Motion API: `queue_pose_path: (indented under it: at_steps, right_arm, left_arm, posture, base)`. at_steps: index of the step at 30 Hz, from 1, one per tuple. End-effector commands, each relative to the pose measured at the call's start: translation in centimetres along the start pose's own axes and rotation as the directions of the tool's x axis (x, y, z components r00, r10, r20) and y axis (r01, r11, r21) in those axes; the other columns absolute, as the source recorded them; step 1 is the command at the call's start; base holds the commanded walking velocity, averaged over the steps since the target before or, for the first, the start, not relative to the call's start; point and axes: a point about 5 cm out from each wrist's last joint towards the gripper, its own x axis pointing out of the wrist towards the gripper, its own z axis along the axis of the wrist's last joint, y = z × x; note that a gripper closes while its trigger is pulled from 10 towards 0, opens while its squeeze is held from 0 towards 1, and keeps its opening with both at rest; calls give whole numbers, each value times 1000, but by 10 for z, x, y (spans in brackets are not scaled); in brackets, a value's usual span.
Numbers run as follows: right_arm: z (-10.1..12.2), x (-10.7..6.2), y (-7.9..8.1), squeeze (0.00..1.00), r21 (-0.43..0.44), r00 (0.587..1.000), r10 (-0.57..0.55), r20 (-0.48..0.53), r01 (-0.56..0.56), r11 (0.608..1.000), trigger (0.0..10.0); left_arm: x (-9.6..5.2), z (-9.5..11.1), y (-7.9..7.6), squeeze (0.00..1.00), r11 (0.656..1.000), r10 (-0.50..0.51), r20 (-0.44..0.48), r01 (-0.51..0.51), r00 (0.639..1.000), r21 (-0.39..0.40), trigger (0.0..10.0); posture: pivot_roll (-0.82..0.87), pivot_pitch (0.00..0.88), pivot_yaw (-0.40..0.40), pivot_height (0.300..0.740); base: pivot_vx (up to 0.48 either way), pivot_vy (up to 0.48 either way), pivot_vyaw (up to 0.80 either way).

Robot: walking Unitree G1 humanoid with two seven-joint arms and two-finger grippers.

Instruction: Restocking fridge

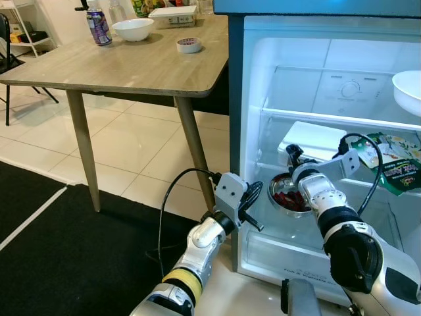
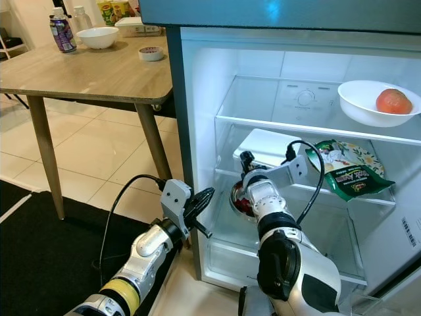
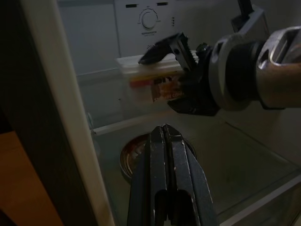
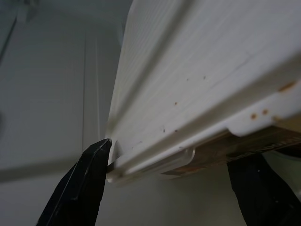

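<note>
The open white fridge [image 2: 197, 217] stands just beside the light wooden worktop [image 1: 131, 62]. On the fridge's middle glass shelf [image 2: 342, 204] lies a white lidded plastic food box [image 2: 266, 145], towards the back. The right tool [image 4: 164, 188] reaches into the fridge at that shelf, its 2 black fingers [image 4: 82, 188] spread apart, 1 at each side of the box's near end; whether they press on it I cannot tell. Just in front of the box, below the right arm, sits a round metal bowl with dark red food [image 2: 241, 199]. On the same shelf, to the right of the box, lies a green printed snack packet [image 2: 348, 174], its edge hanging over the shelf's front.

On the fridge's upper glass shelf [image 2: 263, 122] stands a white bowl [image 2: 368, 105] holding 1 round orange-red fruit [image 2: 393, 101].

The left tool [image 1: 253, 207] hovers outside the fridge, near its left wall and level with the metal bowl, its fingers [image 3: 164, 188] pressed together on nothing.

On the worktop, well apart from the fridge, stand a second white bowl [image 1: 133, 28], a purple drinks can [image 1: 99, 25] and a white roll of tape [image 1: 189, 45]. A black mat [image 1: 72, 257] covers the tiled floor [image 1: 131, 145] in front of the worktop.
</note>
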Motion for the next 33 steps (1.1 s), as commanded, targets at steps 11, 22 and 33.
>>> queue_pose_path:
  at_steps: [11, 22, 33]
  right_arm:
    - [14, -2, -19, 0, -277, 987, -147, -61, 125, 953, 10000]
    - [16, -3, -22, 0, -348, 972, -210, -105, 162, 923, 10000]
    - [-3, -8, -41, 0, -416, 939, -277, -202, 173, 893, 10000]
  left_arm:
    - [7, 4, -13, 0, 999, -13, 37, 14, 999, -30, 10000]
    - [7, 4, -13, 0, 999, -17, 35, 18, 999, -30, 10000]
    - [7, 3, -14, 0, 999, -20, 36, 21, 999, -30, 10000]
  posture:
    - [-53, 0, 45, 381]
    - [-59, 0, 46, 381]
    - [-58, 0, 43, 381]
  base:
    - [0, 0, 0]
    - [0, 0, 0]
    - [0, 0, 0]
